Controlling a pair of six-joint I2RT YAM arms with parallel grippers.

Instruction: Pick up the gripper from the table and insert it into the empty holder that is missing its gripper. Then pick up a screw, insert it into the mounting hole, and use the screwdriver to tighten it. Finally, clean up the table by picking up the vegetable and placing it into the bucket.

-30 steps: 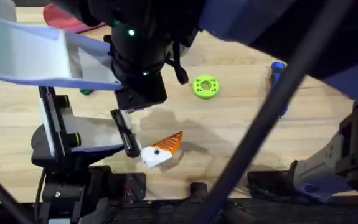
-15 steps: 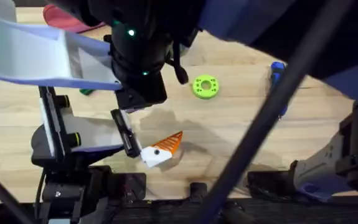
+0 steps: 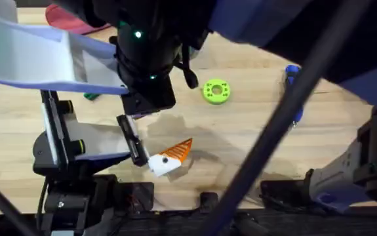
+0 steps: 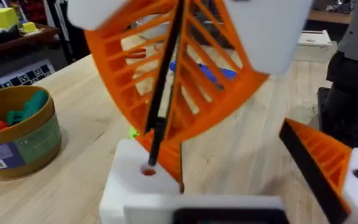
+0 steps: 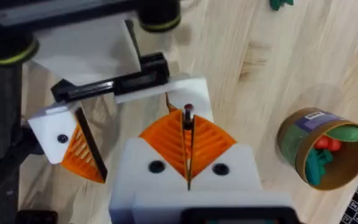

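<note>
Step now: putting the screw in. R gripper (image 5: 187, 146) is pinched on a thin black metal rod (image 5: 187, 134), prob. the screw. Its tip sits at the hole of the plain white plastic block holder (image 4: 135, 186) on the L gripper (image 4: 241, 180), whose fingers are apart. Next: push it straight down w/o tipping, then get the blue-handled stubby screwdriver (image 3: 292, 71), lying on the table far off.

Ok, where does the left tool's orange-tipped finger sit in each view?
Overhead: the orange-tipped finger is at lower centre, over the table.
Left wrist: lower right corner.
Right wrist: left of centre.
Shared landmark: the plain white holder beside it in both wrist views.
</note>
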